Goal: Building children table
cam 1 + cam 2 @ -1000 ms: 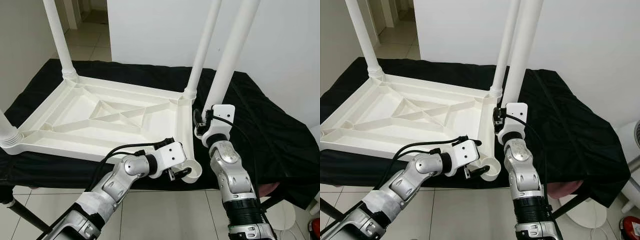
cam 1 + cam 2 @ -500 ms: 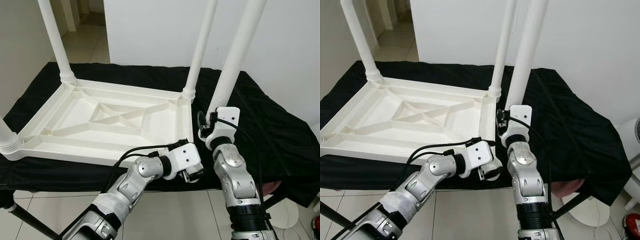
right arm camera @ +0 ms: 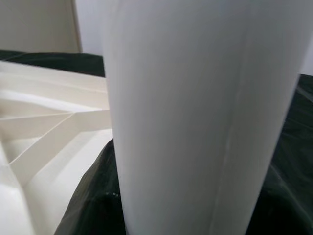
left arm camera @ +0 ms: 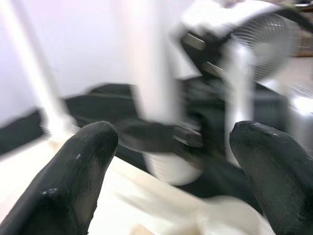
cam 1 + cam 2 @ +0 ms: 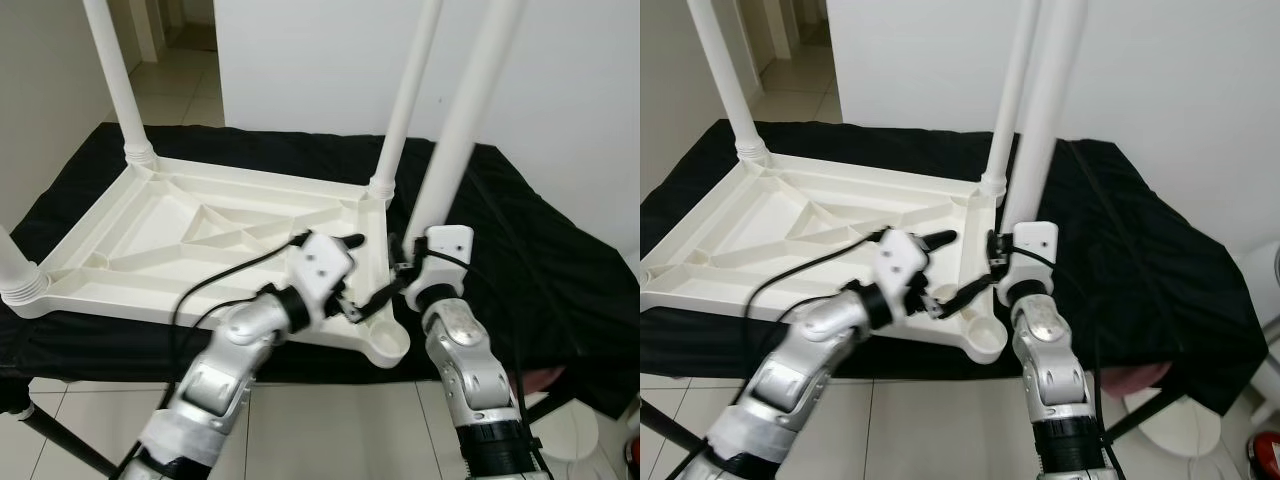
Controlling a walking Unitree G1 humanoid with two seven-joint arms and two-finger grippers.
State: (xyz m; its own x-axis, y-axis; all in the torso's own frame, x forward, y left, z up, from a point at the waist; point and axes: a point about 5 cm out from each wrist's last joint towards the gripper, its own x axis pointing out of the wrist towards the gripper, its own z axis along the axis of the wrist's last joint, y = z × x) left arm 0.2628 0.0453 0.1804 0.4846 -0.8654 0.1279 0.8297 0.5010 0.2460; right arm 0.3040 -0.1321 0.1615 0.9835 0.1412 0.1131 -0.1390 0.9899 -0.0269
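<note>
Your right end effector (image 5: 408, 262) is clamped on the loose fourth table leg (image 5: 462, 120), held upright just beside the near right corner socket (image 5: 388, 345) of the upturned white tabletop (image 5: 200, 235) on the black-draped desk (image 5: 560, 280). Your left end effector (image 5: 358, 275), fingers spread apart, hovers over that corner. Three legs look seated; judging by this, only the last insertion remains.

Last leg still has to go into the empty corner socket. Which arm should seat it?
The right. Its gripper already holds the loose leg upright, just beside the empty socket. The left gripper is open and empty above the tabletop, so it can steady that corner.
</note>
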